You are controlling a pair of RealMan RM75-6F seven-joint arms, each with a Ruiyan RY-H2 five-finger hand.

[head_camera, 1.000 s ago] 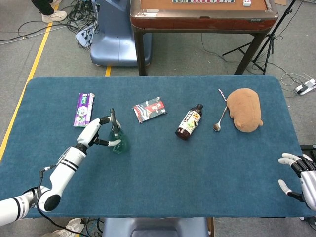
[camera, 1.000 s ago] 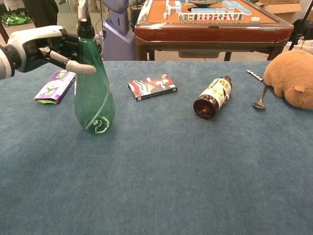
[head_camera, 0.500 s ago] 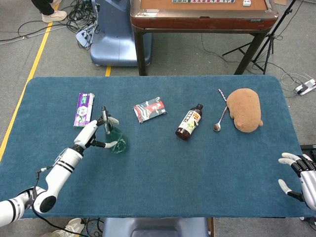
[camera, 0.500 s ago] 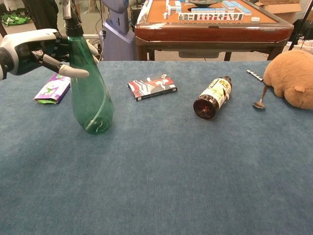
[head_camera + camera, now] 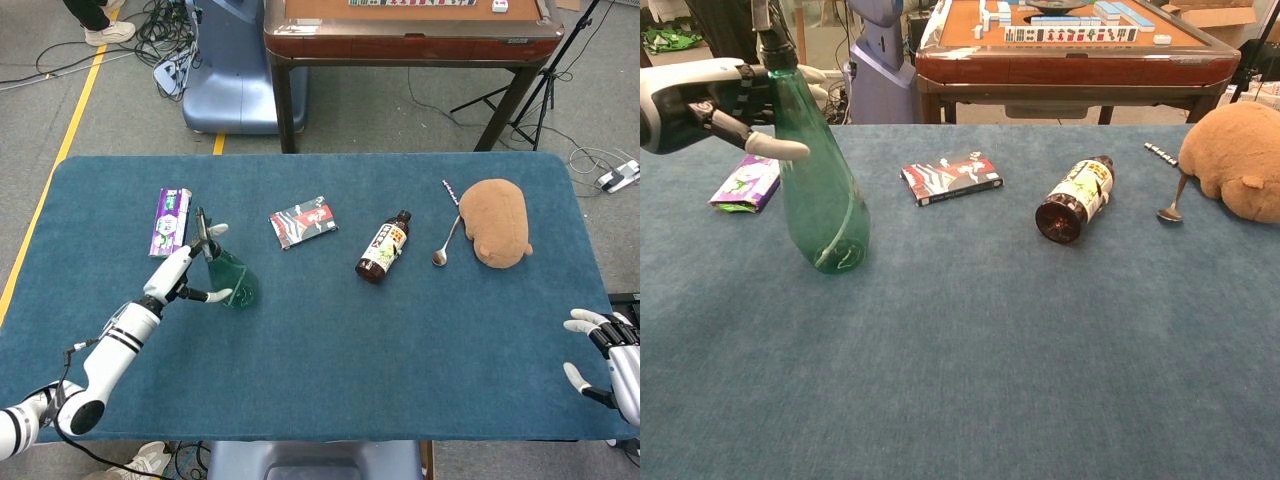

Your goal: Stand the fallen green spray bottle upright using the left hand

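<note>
At the far left of the blue table (image 5: 330, 340) lies a purple packet (image 5: 170, 221), flat, just behind your left hand (image 5: 178, 274). Your left hand holds the green spray bottle (image 5: 818, 185) near its neck, with the fingers (image 5: 775, 148) closed around the upper part. The bottle has its base on the cloth, left of the table's middle, and it is tilted, with the top leaning to the left. It is not fully upright.

To the right of the bottle lies a red and white packet (image 5: 303, 221), flat on the cloth. Further right, a dark sauce bottle (image 5: 384, 247) lies on its side with the cap pointing to the back. Next is a spoon (image 5: 444, 245), and it touches the brown plush toy (image 5: 497, 222) beside it.

At the near right edge is your right hand (image 5: 603, 356). It holds nothing, and its fingers are apart and a little curled.
</note>
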